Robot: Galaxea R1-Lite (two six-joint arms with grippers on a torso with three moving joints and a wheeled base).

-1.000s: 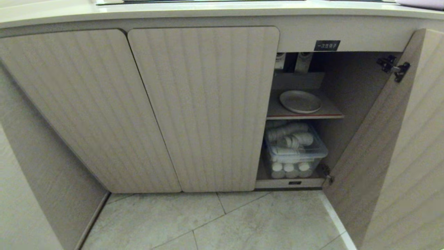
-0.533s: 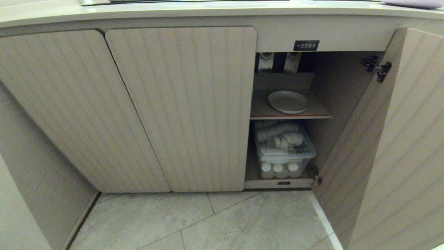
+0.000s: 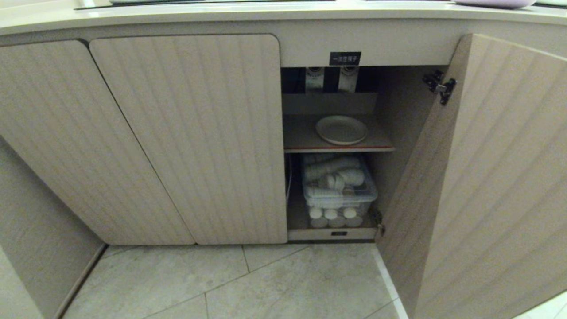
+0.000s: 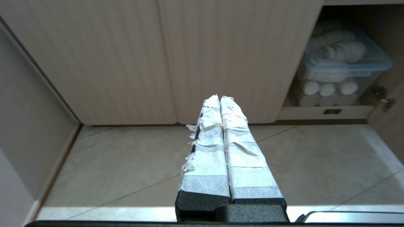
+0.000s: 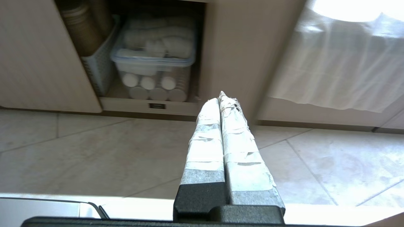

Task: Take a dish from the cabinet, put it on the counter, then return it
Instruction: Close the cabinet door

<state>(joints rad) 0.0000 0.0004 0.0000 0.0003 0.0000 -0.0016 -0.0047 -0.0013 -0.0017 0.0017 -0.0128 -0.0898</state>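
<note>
Dish [image 3: 341, 130] lying flat on upper shelf [image 3: 301, 137] inside open cabinet [image 3: 186, 133], under desk [image 3: 266, 11]. Left hand [image 4: 220, 98] and right hand [image 5: 221, 96] both pressed together, empty, above floor [image 3: 274, 283].

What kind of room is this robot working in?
Probably a kitchen or serving area: an under-counter cabinet beneath a counter, a dish on its shelf, and a clear bin of stacked disposable cups below.

left gripper [image 4: 220, 98] closed; cabinet [image 4: 157, 56], storage box [image 4: 341, 72]
</note>
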